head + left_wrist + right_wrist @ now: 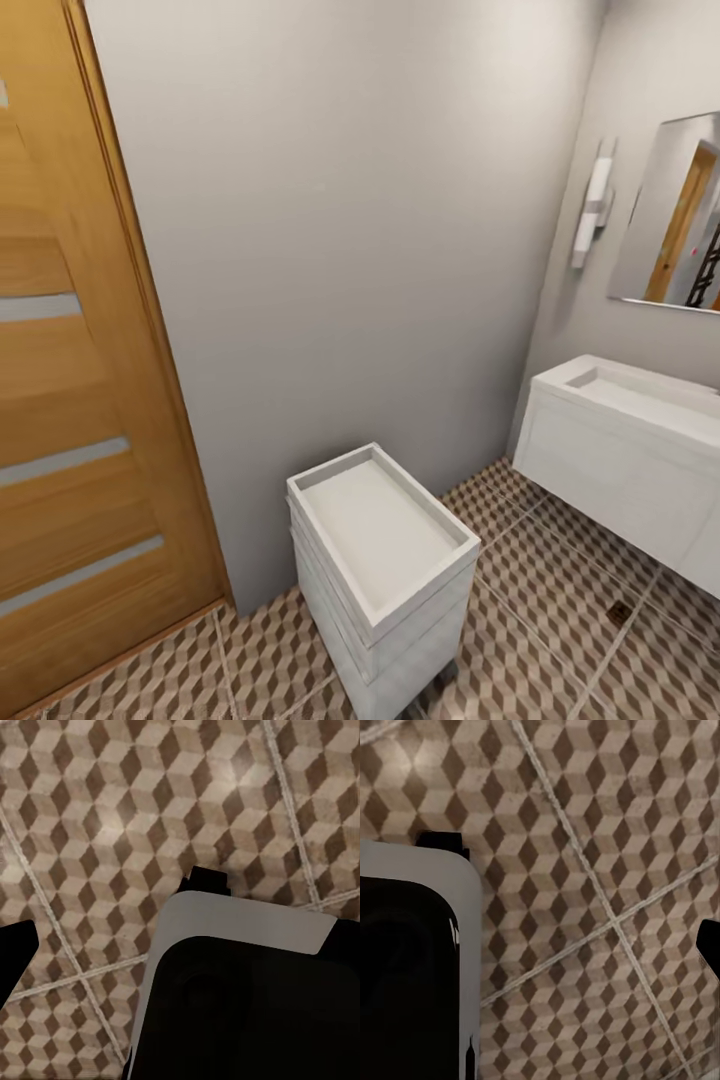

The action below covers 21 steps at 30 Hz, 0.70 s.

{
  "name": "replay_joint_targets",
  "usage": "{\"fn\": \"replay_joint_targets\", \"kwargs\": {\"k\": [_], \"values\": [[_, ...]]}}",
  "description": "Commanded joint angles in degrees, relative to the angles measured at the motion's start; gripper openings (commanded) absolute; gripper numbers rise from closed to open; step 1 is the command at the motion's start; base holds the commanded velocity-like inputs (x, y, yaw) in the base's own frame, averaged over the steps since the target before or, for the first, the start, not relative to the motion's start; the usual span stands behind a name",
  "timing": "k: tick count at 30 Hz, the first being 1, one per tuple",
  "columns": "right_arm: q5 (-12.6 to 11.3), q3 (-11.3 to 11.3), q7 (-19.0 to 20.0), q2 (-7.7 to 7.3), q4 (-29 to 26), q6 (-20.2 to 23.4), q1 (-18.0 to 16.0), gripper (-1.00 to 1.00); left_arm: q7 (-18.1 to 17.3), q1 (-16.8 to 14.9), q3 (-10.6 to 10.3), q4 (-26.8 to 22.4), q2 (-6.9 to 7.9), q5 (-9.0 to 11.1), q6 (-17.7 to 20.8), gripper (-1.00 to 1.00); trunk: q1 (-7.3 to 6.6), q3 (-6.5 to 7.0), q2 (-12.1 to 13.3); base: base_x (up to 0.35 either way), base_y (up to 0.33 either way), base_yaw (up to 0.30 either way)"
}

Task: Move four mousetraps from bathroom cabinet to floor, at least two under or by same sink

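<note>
In transit | sink (640,400) at our 2 o'clock, bathroom floor (560,590) beneath | no mousetraps or cabinet sighted (white drawer unit (385,570) dead ahead) | hand openings: cannot tell

Matt tiled bathroom floor (560,590); wood-grain door (70,400); glossy mirror (670,215)

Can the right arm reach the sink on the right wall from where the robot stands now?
Probably not yet. In the head view the sink stands some way off across the bathroom floor, and a white tray-topped drawer unit stands nearer. The right wrist camera faces floor tiles.
</note>
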Motion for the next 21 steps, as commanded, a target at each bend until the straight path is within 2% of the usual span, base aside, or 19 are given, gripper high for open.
{"fn": "replay_joint_targets", "kwargs": {"k": [1,21], "values": [[-0.5,0.5,0.0,0.02,0.2,-0.4,-0.1,1.0,0.2,0.0,-0.5,0.0,0.0,0.5,0.0,1.0,0.0,-0.06,0.0,0.0,0.0,0.3],[-0.5,0.7,0.0,0.11,0.2,-0.3,-0.1,1.0,0.2,0.0,-0.4,0.0,0.0,0.5,0.0,1.0,0.0,-0.06,0.0,0.0,0.0,0.3]]}}
